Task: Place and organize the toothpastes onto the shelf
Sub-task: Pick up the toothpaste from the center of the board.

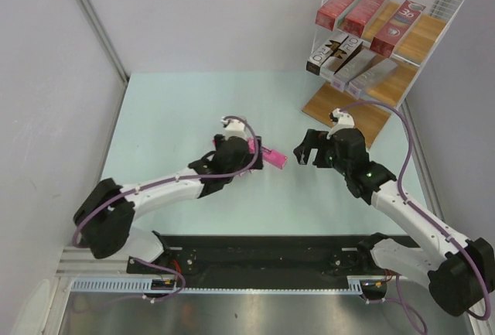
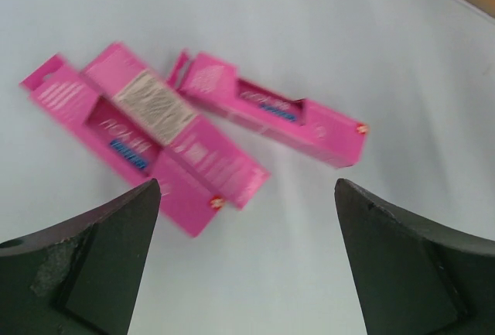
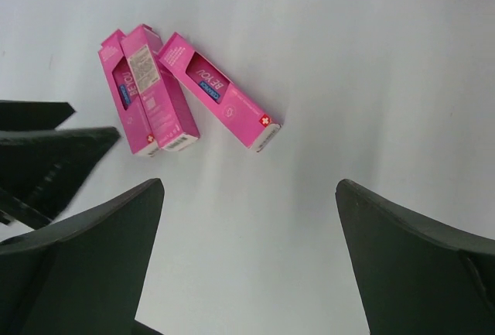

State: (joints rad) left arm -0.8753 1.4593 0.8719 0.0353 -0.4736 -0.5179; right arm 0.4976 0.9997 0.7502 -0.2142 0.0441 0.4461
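We are seeing pink cartons [image 3: 224,95] of smooth printed cardboard, faintly glossy, on a matt pale table [image 3: 371,64]. We are noticing the shelf [image 1: 363,122] pairing thin white-coated wire with light wooden boards [image 1: 424,39]. Its silver-grey cartons [image 1: 371,76] are looking satiny, and the dark red cartons [image 1: 367,8] shiny. The left gripper [image 2: 247,265] is showing matt black fingers [image 2: 100,273], scuffed in places.

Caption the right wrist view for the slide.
Open right gripper hovers above three pink toothpaste cartons clustered on the pale table.
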